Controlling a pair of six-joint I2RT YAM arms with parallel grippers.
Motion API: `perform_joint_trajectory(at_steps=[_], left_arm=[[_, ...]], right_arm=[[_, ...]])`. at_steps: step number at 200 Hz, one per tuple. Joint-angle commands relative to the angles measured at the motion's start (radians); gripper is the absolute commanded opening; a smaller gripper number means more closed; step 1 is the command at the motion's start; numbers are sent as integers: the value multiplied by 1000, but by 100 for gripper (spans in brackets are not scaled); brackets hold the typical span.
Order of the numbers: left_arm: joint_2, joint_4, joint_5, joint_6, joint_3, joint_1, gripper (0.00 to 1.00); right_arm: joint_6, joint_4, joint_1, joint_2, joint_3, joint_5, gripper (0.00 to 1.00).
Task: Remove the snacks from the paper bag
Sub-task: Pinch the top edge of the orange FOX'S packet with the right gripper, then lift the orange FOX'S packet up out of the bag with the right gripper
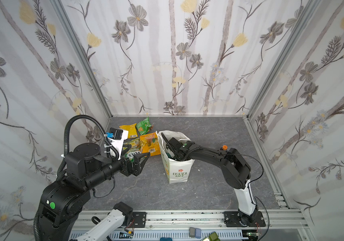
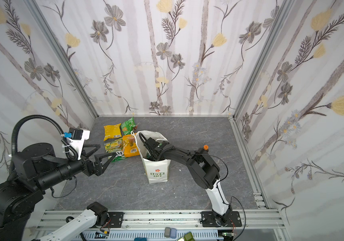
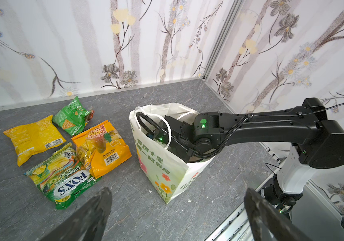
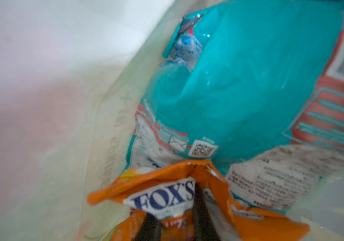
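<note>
Both top views look down from high in front, sharing the whole counter (image 1: 219, 129). My left wrist view faces the bag (image 3: 160, 167) from nearby; the right one sits inside it.

The grey marble-patterned tabletop (image 2: 125, 187) carries four snack packets lying flat near its far left corner. A yellow packet (image 2: 112, 131) and a green packet (image 2: 128, 125) lie closest to the far edge. Nearer in lie a yellow-green FOX'S packet (image 2: 114, 149) and an orange packet (image 2: 131, 146), touching each other. The white paper bag (image 2: 157, 173) stands upright just beside the orange packet, around mid-surface. A small white scrap (image 2: 179, 170) lies near the bag.
</note>
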Motion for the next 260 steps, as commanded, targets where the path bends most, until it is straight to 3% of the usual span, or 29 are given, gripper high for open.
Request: perform_joint_trajectory(at_steps=[1,13,260], left_arm=[[1,24,-8,8,0,0,100],[1,25,-9,9,-2,0,100],[6,30,-4,-2,-7,0,100]], right_arm=[[11,-37,2,10,-11,-40,4],[12,-38,1,-2,-9,-36,0],[43,-97,-22,-212,158,4,0]])
